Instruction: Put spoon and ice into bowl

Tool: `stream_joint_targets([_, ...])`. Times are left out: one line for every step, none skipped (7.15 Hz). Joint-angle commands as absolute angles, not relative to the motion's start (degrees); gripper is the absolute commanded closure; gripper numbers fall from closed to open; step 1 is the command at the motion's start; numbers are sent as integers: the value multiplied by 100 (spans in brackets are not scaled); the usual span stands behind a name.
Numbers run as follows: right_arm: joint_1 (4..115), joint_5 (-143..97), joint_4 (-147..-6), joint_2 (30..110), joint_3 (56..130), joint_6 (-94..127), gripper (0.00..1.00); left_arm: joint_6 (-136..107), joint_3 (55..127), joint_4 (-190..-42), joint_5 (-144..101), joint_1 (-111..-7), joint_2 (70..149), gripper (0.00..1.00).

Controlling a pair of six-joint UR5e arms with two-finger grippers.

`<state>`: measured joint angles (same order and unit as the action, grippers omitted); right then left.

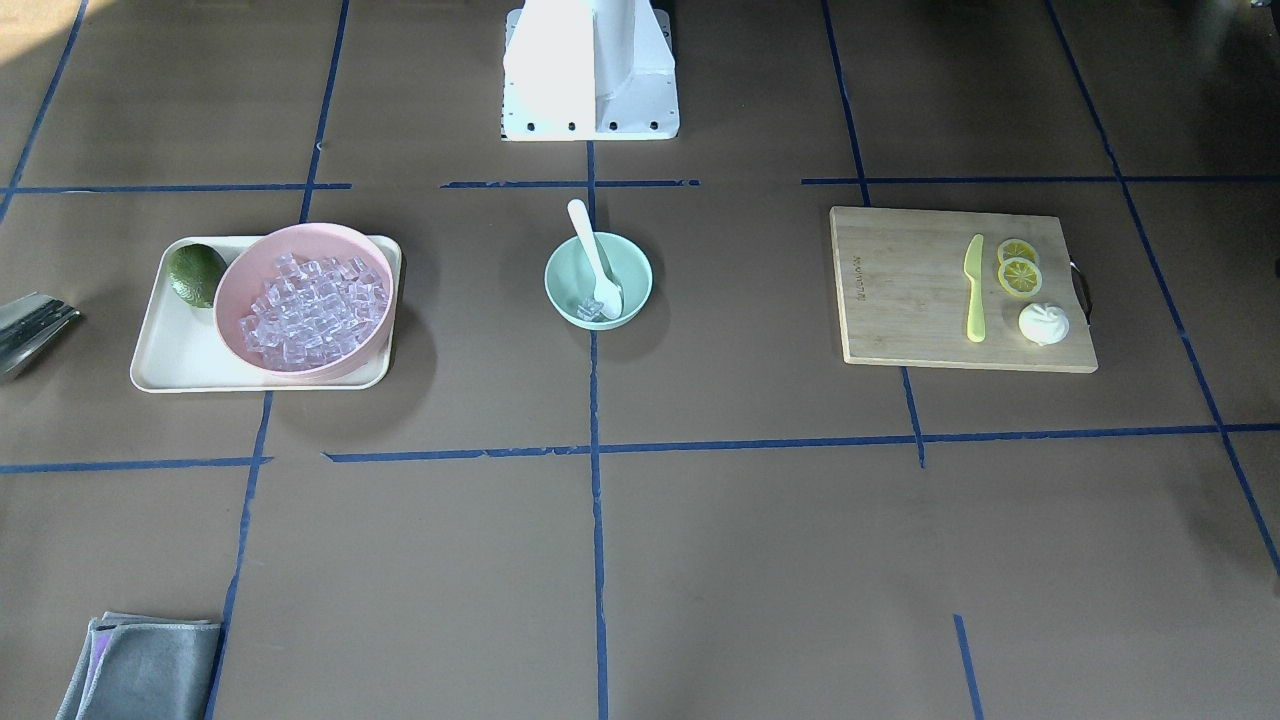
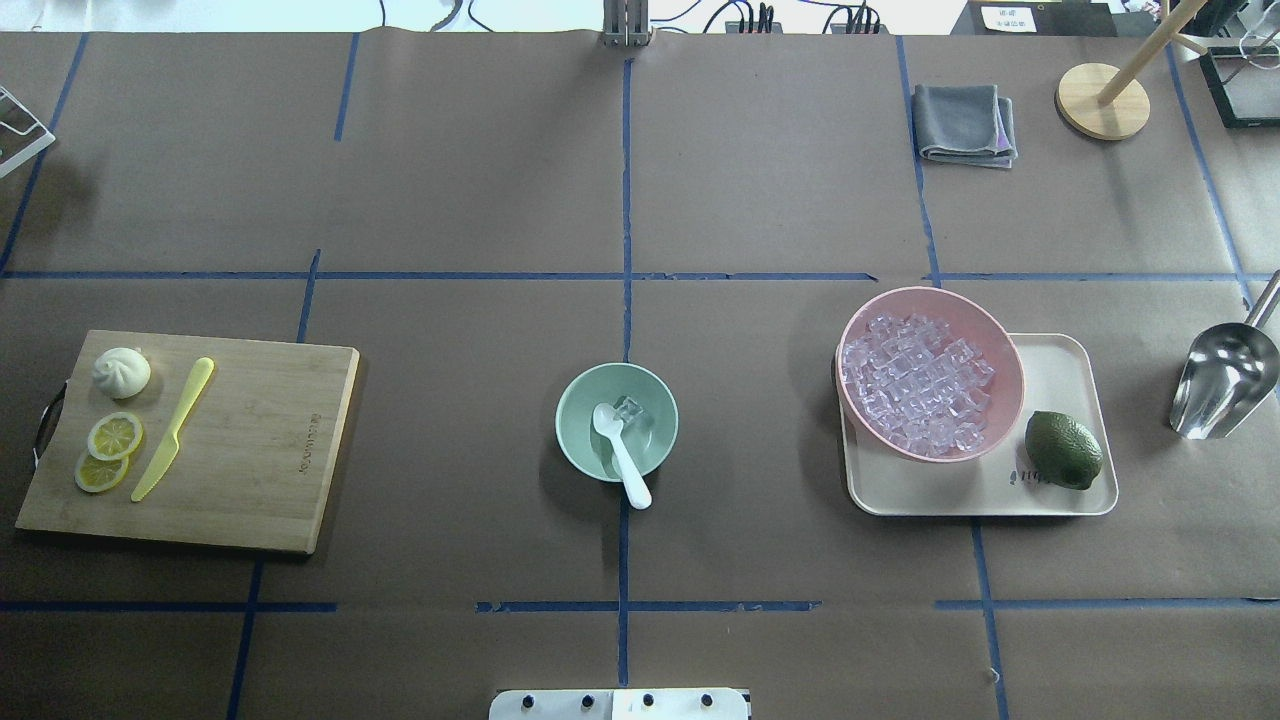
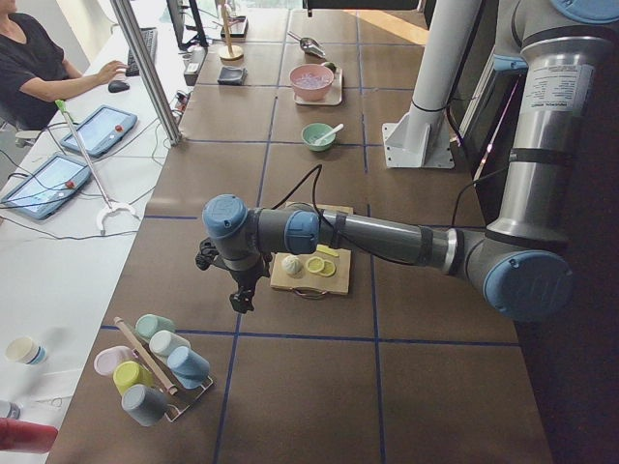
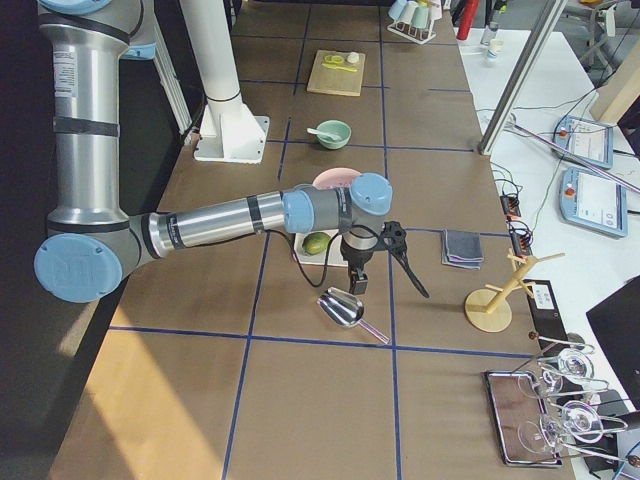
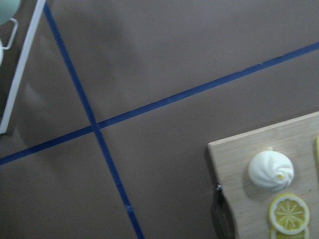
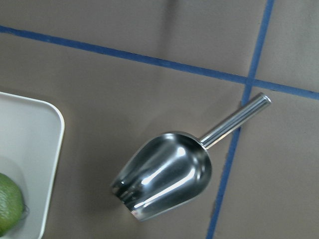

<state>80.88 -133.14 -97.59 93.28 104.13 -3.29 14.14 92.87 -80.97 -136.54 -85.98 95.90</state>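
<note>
Both pincers are wide open, though each shows only in a side view and its own wrist camera catches no fingers. The left gripper (image 3: 242, 298) hangs pointing down over the table, just off the handled end of the cutting board (image 2: 260, 450), and touches nothing that can be made out. The right gripper (image 4: 357, 284) hangs pointing down above the metal scoop (image 6: 167, 177), which lies on its side on the paper beside the tray (image 2: 1060, 360). It does not touch the scoop. The mint-green bowl (image 2: 578, 440) stands at the table's middle, on the blue centre line. The spoon (image 2: 622, 455) lies in it, scoop down on the bottom and handle leaning over the rim on the robot's side. A few clear ice cubes (image 2: 630, 409) sit in the bowl just beside the scoop. A far larger heap of ice (image 2: 920, 385) fills the pink bowl (image 2: 990, 345) on the tray, next to a green fruit (image 2: 1063, 450).
</note>
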Motion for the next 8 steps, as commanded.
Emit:
stream_joint_targets([8445, -13289, -9800, 9387, 10090, -1046, 1, 1284, 9246, -7612, -13764, -8666, 9773, 0])
stream_joint_targets([8594, -13333, -9835, 9404, 10081, -1055, 1, 1100, 9272, -7629, -13738, -8675, 9721, 0])
stream_joint_targets([8683, -13342, -9861, 9396, 10098, -1055, 1, 1107, 9281, -7672, -13746, -8675, 9616, 0])
stream_joint_targets([8710, -13350, -9870, 9369, 10090, -1055, 1, 1107, 9307, -7673, -13737, -8684, 9563, 0])
stream_joint_targets([8719, -13342, -9861, 9387, 10064, -1055, 1, 1151, 9308, -7847, -13729, -8675, 9388, 0])
stream_joint_targets([8710, -13333, -9861, 9387, 10063, -1046, 1, 1125, 9247, -8353, -13729, -8675, 9300, 0])
stream_joint_targets([8710, -13298, -9861, 9369, 10046, -1002, 1, 1151, 9298, -8524, -13711, -8692, 9142, 0])
stream_joint_targets([8701, -13298, -9835, 9360, 9976, -976, 1, 1134, 9656, -8517, -13702, -8701, 8888, 0])
